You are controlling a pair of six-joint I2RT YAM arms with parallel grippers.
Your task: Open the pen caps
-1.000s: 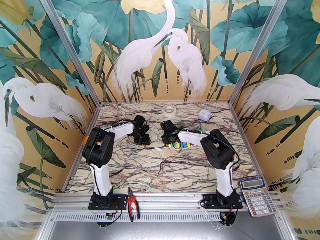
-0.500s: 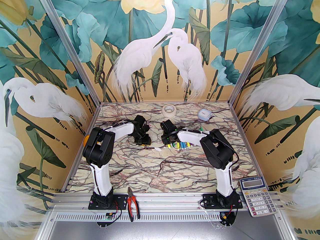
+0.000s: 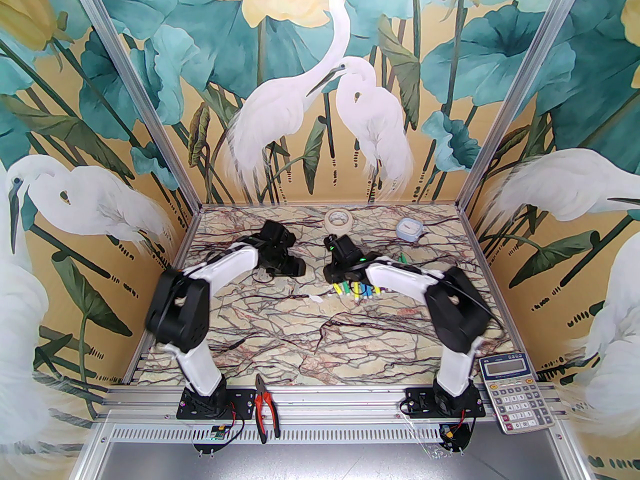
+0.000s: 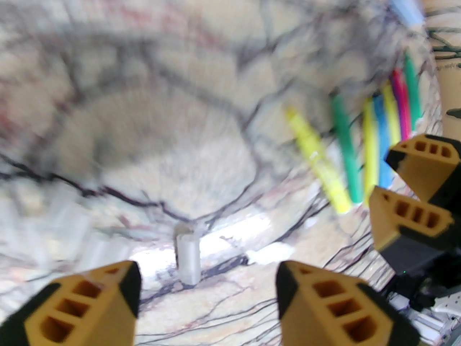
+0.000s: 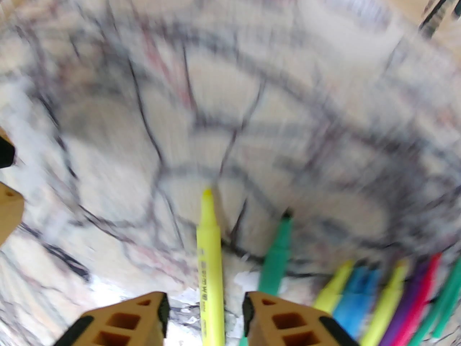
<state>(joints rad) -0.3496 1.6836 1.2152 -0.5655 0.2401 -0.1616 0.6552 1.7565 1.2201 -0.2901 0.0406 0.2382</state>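
In the left wrist view, a small clear pen cap rests on the marble just ahead of my left gripper, whose fingers stand wide apart and off it. More pale caps blur at the left. My right gripper is open around a yellow marker that lies on the table with its tip bare, a gap on each side. A green marker and several coloured ones lie beside it. From above, both grippers hang near the marker row, and a white cap lies in front.
A tape roll and a pale blue lidded container sit at the back of the marble table. Two green markers lie at the right end of the row. Red-handled pliers and a calculator rest on the front rail.
Both grippers have opened and risen away from the table. The cap has dropped from the left one and the yellow marker from the right. Both arms' elbows have swung outward.
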